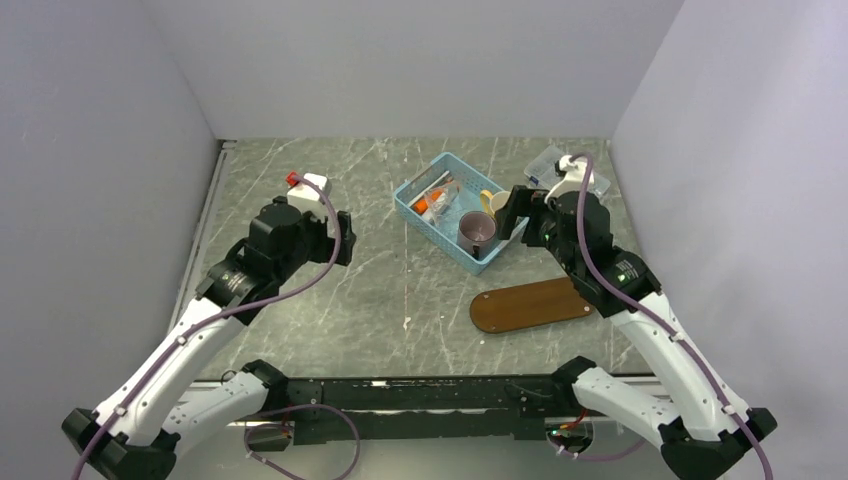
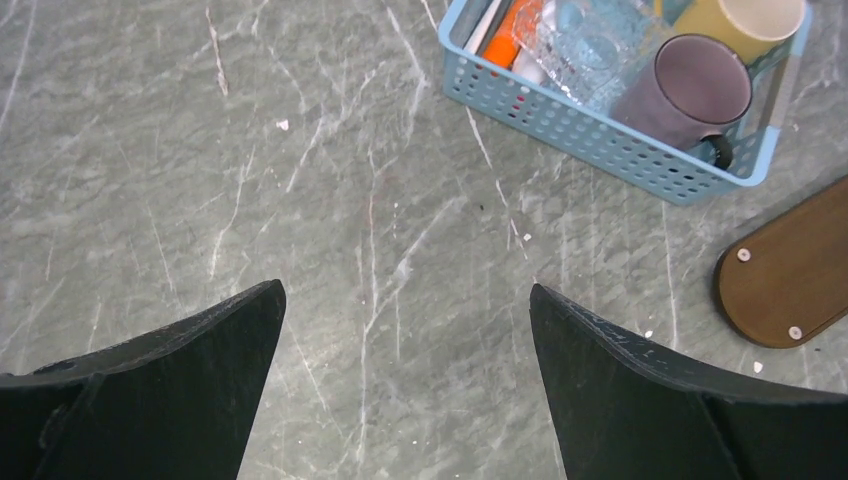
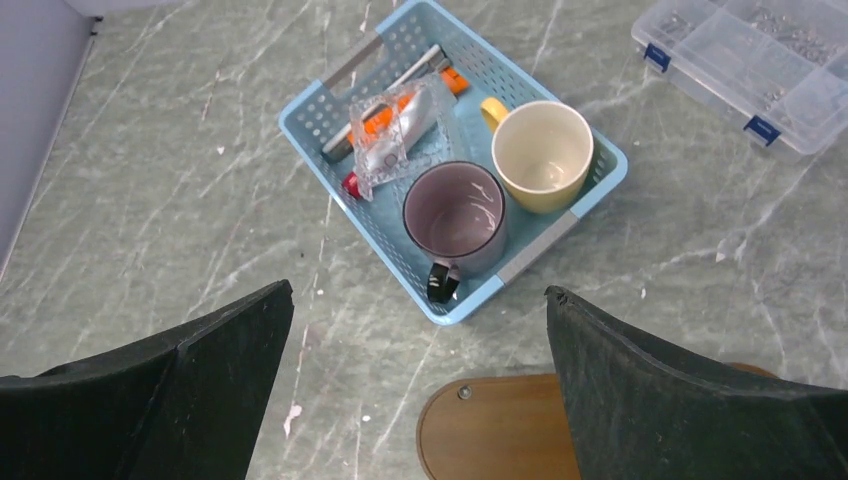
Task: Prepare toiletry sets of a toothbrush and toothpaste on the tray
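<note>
On the left, our left fingers (image 2: pixel 235 335) stand spread wide with nothing between them, over the surface (image 2: pixel 300 150). Right of the middle, toward the far edge, a blue basket (image 3: pixel 310 110) holds a toothbrush (image 3: pixel 408 82) and an orange toothpaste (image 3: pixel 385 117) under clear wrapping, beside a purple mug (image 3: pixel 455 215) and a yellow mug (image 3: pixel 545 155). The tray (image 1: pixel 530 305) lies near the basket, toward the near edge. Our right fingers (image 3: pixel 220 360) are equally wide apart and empty. A clear box (image 3: pixel 740 70) sits at the far right corner.
</note>
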### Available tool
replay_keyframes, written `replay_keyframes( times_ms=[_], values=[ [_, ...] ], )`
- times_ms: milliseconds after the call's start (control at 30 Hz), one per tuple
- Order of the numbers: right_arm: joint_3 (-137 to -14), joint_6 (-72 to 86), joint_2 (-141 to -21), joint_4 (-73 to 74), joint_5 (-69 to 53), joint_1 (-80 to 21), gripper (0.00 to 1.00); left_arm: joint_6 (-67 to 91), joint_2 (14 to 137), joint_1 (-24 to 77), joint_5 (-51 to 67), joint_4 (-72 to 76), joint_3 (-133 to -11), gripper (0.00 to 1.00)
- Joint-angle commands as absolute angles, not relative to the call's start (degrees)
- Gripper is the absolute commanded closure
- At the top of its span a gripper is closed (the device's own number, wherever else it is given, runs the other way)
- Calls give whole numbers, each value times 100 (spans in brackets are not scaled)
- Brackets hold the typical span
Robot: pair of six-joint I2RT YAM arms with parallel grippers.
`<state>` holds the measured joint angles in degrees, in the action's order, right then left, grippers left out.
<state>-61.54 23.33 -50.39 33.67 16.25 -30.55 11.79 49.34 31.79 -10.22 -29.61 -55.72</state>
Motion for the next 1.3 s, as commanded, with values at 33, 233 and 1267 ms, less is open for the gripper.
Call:
replay_keyframes(
  times_ms=[33,233,1267],
  values=[
    [-6659,2174,-5484,3862,1563,-3064,0,1262,4996,3120,-781,-2806,-5558,1],
    [-6491,2092,-5448,3573,1408,-3066,0,1258,4846,3119,-770,-2766,-5476,1],
    [-6161,4259,-7233,3711,2650,-2344,18,1206,4570,3116,-875,-2855,-5454,1]
  ],
)
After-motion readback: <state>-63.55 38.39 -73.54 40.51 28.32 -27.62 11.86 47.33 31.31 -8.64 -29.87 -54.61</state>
